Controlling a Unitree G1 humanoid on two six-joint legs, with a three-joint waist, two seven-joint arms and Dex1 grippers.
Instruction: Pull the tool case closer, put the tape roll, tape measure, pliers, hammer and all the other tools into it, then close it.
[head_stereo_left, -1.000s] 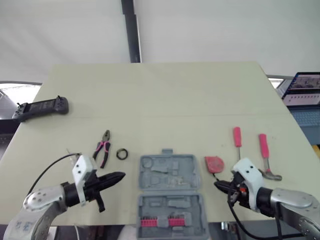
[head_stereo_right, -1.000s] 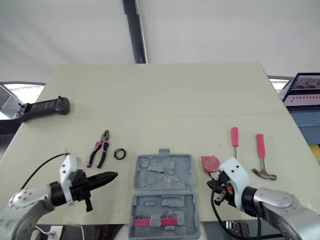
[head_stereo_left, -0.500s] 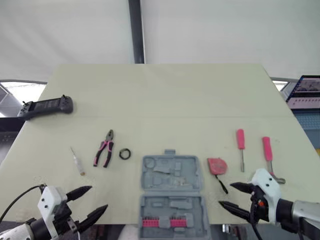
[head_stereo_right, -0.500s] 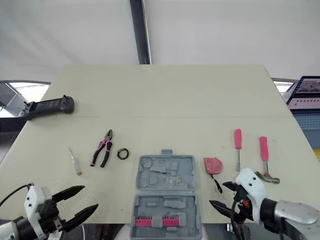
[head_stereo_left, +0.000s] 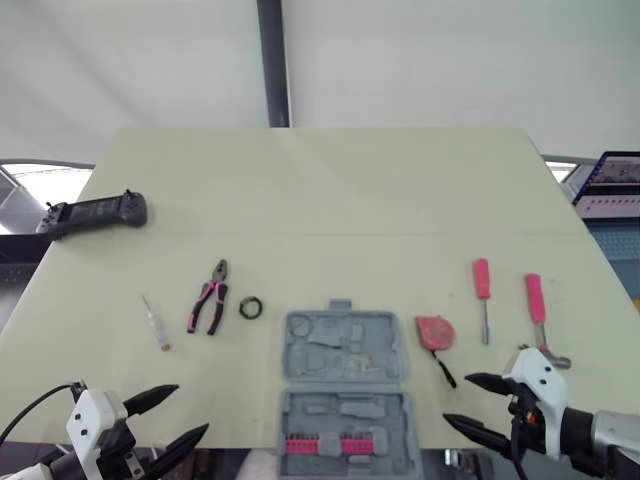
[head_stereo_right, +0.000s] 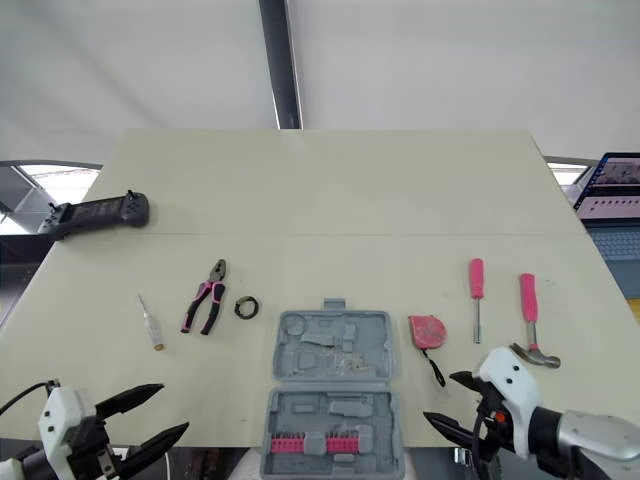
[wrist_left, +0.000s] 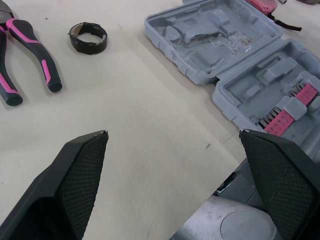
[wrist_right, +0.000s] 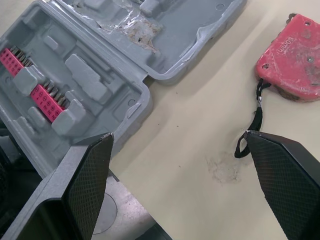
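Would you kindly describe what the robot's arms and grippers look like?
The left gripper and right gripper each have two black, pointed fingers with a cross-hatched texture, mounted on a white housing. The right forearm is silver-grey. A thin black cable runs along the left arm.

Head stereo pair: high and far back, facing forward and down over the whole table (head_stereo_left: 320, 200).
Left wrist: close and low, looking along the left gripper (wrist_left: 172, 132) towards the pliers (wrist_left: 35, 57), tape roll (wrist_left: 88, 37) and tool case (wrist_left: 225, 45).
Right wrist: close, looking along the right gripper (wrist_right: 178, 134) towards the tape measure (wrist_right: 295, 65).
Shared: the tool case, ahead of both grippers.
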